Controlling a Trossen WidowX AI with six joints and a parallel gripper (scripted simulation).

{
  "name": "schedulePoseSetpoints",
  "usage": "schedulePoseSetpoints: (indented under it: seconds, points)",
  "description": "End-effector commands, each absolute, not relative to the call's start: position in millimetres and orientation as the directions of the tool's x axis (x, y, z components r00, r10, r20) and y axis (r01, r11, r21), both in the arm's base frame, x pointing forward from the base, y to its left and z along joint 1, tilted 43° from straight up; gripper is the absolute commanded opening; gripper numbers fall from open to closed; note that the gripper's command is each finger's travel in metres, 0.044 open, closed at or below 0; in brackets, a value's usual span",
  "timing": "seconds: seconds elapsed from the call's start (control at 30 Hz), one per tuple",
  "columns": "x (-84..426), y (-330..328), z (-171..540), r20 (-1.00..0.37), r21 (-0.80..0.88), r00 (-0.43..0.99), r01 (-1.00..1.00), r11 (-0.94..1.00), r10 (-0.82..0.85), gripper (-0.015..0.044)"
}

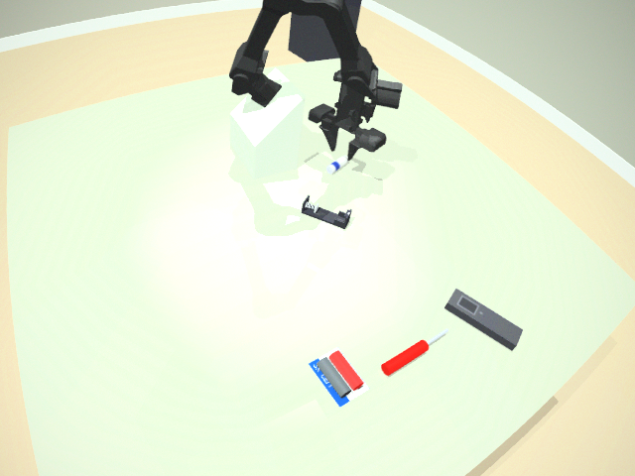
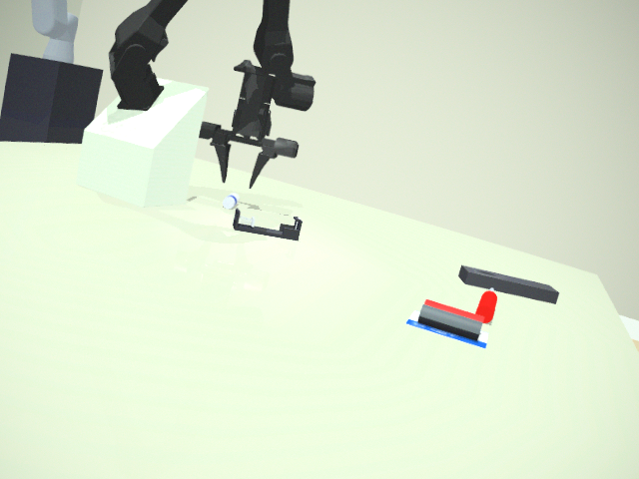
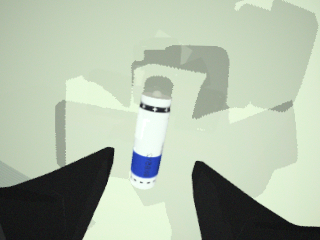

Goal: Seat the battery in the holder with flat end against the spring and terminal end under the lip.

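Observation:
The white battery with a blue band (image 1: 336, 165) (image 2: 231, 201) (image 3: 150, 140) lies on its side on the mat. In the wrist view its terminal end points up the picture and its blue-banded flat end is nearer the fingers. The black holder (image 1: 326, 216) (image 2: 266, 231) lies in front of the battery and is empty; its spring is at the left end in the top and exterior views, its lip end at the right. My gripper (image 1: 341, 154) (image 2: 237, 184) (image 3: 154, 162) is open, pointing down above the battery, with nothing between its fingers.
A pale block (image 1: 269, 143) (image 2: 142, 160) stands left of the gripper, under the arm's base. A grey box-shaped device (image 1: 484, 319) (image 2: 508, 284), a red screwdriver (image 1: 405, 357) (image 2: 486, 306) and a blue-and-white card with red and grey cylinders (image 1: 339, 376) (image 2: 448, 323) lie toward the front right.

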State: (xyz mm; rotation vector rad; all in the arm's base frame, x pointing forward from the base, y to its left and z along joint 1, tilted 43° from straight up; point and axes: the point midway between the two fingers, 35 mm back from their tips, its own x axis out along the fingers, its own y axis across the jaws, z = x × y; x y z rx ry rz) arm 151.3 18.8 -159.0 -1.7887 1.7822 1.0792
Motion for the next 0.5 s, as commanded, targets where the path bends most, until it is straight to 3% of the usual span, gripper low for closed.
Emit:
schedulePoseSetpoints:
  seconds: [0.0,0.47]
  points:
    - [149,12,-163,-0.736,0.25,-0.11,-0.961,-0.117,-0.669,0.0227]
    - [145,-3,-179,-0.734,0.25,-0.111,-0.961,-0.115,-0.67,0.0227]
